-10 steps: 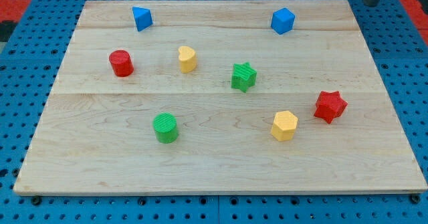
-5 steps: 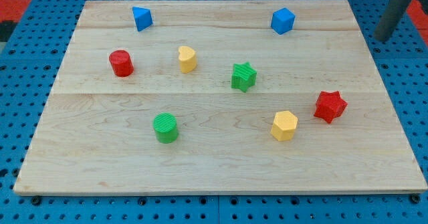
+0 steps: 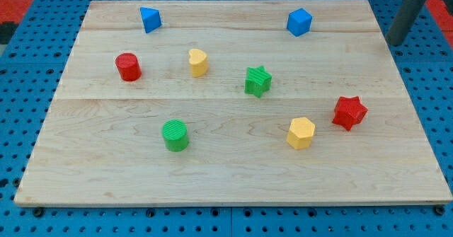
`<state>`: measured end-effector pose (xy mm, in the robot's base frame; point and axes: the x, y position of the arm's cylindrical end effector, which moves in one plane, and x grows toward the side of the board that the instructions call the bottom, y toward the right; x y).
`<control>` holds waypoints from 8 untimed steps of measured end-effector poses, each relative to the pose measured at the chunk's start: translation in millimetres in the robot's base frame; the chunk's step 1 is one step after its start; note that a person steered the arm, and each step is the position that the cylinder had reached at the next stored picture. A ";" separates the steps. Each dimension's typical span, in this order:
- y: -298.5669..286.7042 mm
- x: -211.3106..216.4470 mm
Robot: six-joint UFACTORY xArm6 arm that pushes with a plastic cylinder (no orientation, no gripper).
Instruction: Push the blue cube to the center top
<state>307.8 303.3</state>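
The blue cube [image 3: 299, 22] sits on the wooden board [image 3: 226, 159] near the view's top, right of centre. My tip [image 3: 395, 43] is at the board's right edge near the top, well to the right of the blue cube and slightly lower, not touching any block. The dark rod rises from it out of the view's top right corner.
A blue triangular block [image 3: 150, 19] sits at the top left. A red cylinder [image 3: 128, 66], a yellow heart [image 3: 198, 62] and a green star [image 3: 257, 81] lie across the middle. A green cylinder [image 3: 175, 135], a yellow hexagon [image 3: 301, 132] and a red star [image 3: 349, 112] lie lower.
The rod has moved towards the camera from the top right corner and its tip now stands at the board's right edge. No block has moved.
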 end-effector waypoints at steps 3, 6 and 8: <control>12.0 -57.0; -31.1 -31.0; -36.2 -32.7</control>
<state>275.1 267.1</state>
